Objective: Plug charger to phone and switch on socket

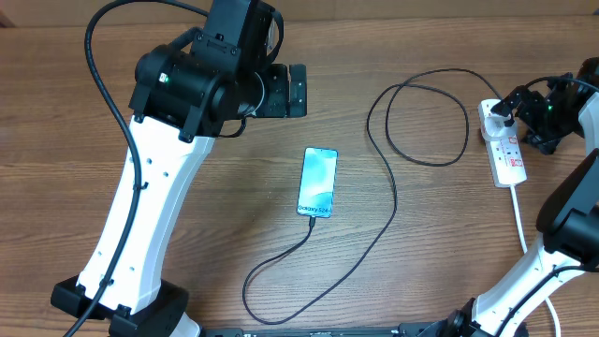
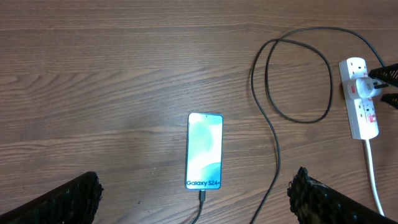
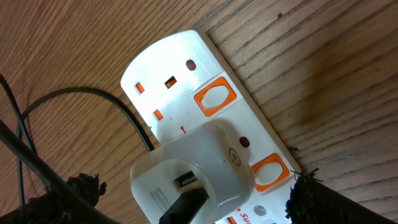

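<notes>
Both hands spread wide: left hand (image 2: 197, 177) over the phone (image 1: 317, 183), right hand (image 3: 194, 182) at the socket (image 1: 506, 154).
The phone lies face up on the table (image 1: 421, 281) below the left hand, with the charger (image 1: 393, 201) cable in its lower end. The right hand's fingers straddle the charger's white plug head seated in the socket, gripping nothing.

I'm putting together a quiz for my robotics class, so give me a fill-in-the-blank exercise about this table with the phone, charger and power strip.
1. The lit screen of the phone reads Galaxy ____.
2. The charger cable plugged into the phone is ____ in colour.
3. In the overhead view, the socket strip lies to the phone's ____.
4. The left gripper and the right gripper both have their jaws ____.

Missing words: S24+; black; right; open.
</notes>
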### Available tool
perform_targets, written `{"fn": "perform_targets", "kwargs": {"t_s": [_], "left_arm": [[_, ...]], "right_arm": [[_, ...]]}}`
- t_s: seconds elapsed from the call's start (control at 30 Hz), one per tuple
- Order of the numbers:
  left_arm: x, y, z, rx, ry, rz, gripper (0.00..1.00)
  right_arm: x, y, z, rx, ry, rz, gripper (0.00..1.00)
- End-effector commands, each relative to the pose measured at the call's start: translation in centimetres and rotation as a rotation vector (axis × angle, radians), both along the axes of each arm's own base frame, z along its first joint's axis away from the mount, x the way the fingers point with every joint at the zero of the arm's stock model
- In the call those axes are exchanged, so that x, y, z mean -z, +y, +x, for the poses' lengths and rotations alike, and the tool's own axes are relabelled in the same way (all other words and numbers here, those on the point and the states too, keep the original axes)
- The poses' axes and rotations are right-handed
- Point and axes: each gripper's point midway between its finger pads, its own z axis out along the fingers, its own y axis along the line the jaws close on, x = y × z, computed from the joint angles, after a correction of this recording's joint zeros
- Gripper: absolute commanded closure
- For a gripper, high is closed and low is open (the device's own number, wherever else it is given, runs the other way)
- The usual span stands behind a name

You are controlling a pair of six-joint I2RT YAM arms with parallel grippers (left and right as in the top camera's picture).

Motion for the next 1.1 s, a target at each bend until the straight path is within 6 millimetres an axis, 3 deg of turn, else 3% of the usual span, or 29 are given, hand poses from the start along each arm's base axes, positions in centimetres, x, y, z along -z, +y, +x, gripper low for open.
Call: {"fn": "perform_targets", "kwargs": {"t_s": [0.0,0.57,1.07], "left_arm": [[0.1,0.2,0.2,0.000,-0.007,0.021,0.01],[0.1,0.2,0.2,0.000,-0.007,0.020,0.00],[0.1,0.2,0.2,0.000,-0.007,0.020,0.01]], "right_arm": [[0.7,0.3,-0.1,-0.012,0.011,0.010,0.00],[0.7,0.3,0.0,-0.013,0.005,0.006,0.00],[0.9,1.7,1.2,-0.071,-0.011,-0.027,0.00]]}}
